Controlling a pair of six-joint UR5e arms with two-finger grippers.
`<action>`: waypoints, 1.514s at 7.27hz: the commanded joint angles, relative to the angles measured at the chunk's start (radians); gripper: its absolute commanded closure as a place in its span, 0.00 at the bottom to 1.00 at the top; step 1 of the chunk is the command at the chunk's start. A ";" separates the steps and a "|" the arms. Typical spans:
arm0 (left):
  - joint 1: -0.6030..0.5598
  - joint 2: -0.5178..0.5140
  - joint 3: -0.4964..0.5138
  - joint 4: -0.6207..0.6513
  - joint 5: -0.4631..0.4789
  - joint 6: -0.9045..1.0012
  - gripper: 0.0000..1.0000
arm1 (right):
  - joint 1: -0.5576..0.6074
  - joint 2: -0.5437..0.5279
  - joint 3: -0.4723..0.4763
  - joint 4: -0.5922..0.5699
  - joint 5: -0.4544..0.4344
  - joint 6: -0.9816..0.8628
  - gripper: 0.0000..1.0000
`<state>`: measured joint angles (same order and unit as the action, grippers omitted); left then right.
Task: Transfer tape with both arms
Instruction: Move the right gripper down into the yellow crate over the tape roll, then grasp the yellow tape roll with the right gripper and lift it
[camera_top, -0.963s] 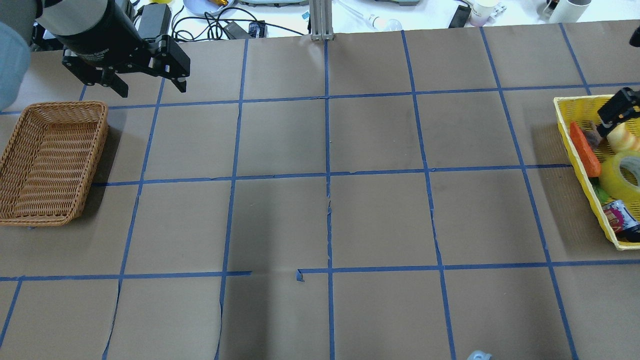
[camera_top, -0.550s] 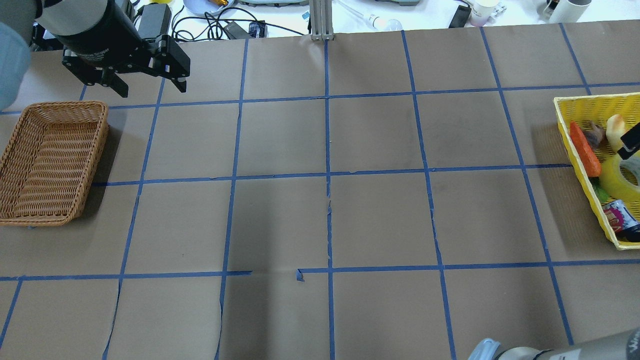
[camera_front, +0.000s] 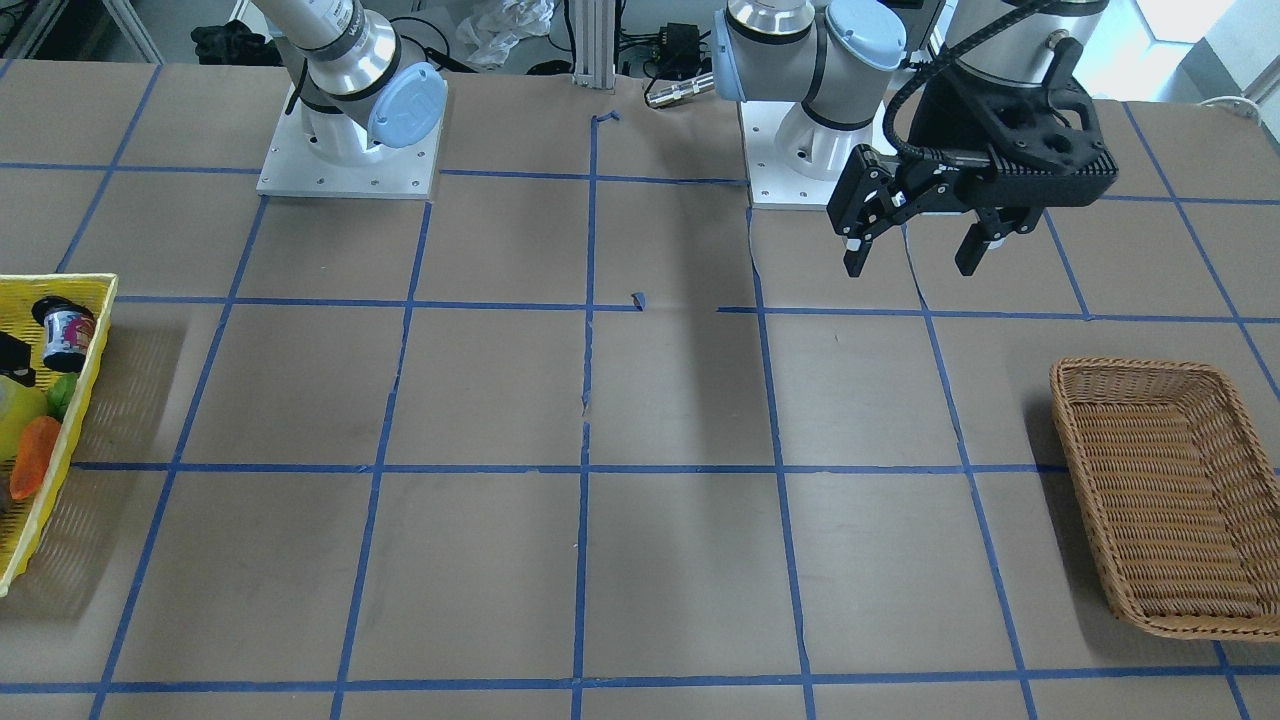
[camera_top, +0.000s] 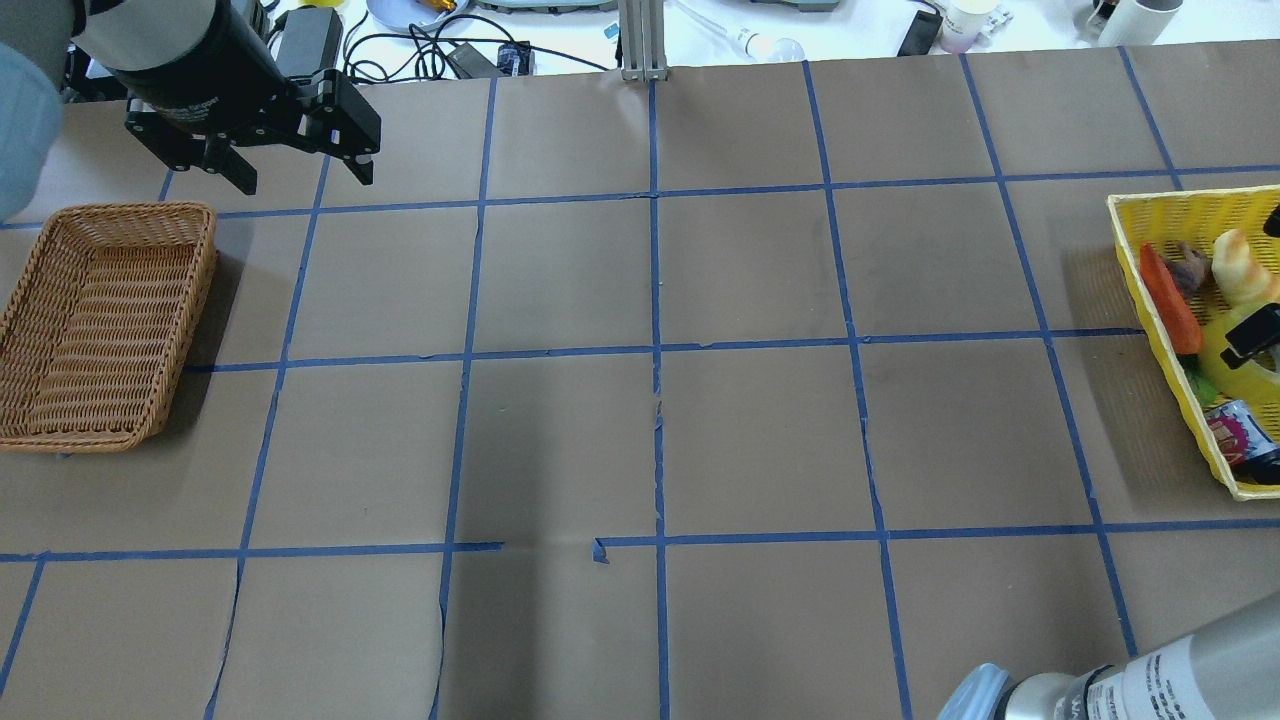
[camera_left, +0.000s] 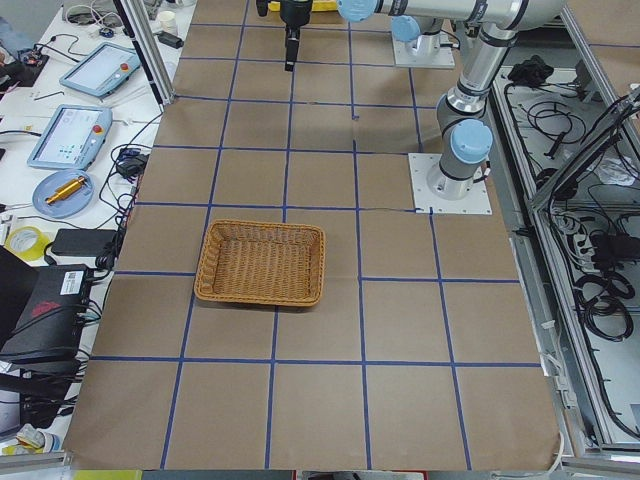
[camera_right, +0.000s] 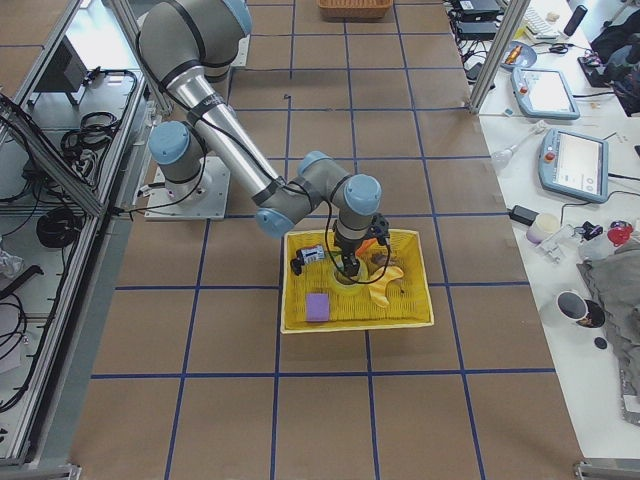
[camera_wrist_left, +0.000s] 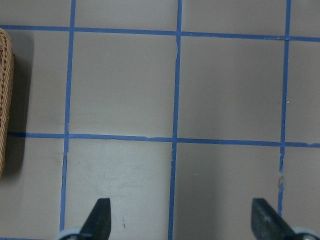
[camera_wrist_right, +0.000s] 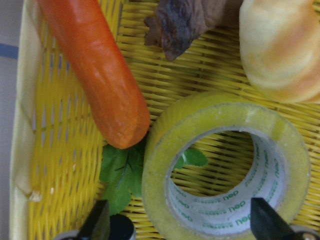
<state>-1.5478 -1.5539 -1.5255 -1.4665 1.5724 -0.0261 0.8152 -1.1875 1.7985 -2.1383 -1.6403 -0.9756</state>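
Two arms work one broad brown worktop (camera_top: 750, 430). The right arm (camera_right: 230, 150) reaches down into a yellow basket (camera_top: 1165, 340) at its end. The left arm (camera_front: 800, 50) hangs well away near an empty wicker basket (camera_front: 1065, 400), with the left pincer (camera_front: 910, 262) spread wide above bare paper.

The tape (camera_wrist_right: 225, 107) lies flat in the yellow basket, touching a carrot (camera_wrist_right: 95, 70) and just beside a bread roll (camera_wrist_right: 280, 45). The right pincer (camera_wrist_right: 182, 222) hovers over it, spread. One fingertip sits outside the ring near the carrot's leaves, the other over the ring's far side.

The likely trouble is crowding. A descending finger could land on the carrot or on the ring's rim, shoving the roll aside. An off-centre pinch on the smooth ring may slip, or it may lift the light basket along with the roll.
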 joint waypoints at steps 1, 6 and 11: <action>0.000 0.002 -0.001 0.000 0.000 0.000 0.00 | -0.001 0.041 0.002 -0.041 0.005 0.008 0.00; 0.000 0.002 -0.001 -0.001 0.000 0.000 0.00 | 0.005 0.032 0.002 -0.041 0.014 0.135 0.95; 0.000 0.002 -0.001 0.000 0.000 0.000 0.00 | 0.027 -0.099 -0.004 0.055 -0.047 0.209 1.00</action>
<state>-1.5478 -1.5523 -1.5263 -1.4665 1.5723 -0.0261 0.8317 -1.2355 1.7956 -2.1249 -1.6520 -0.7711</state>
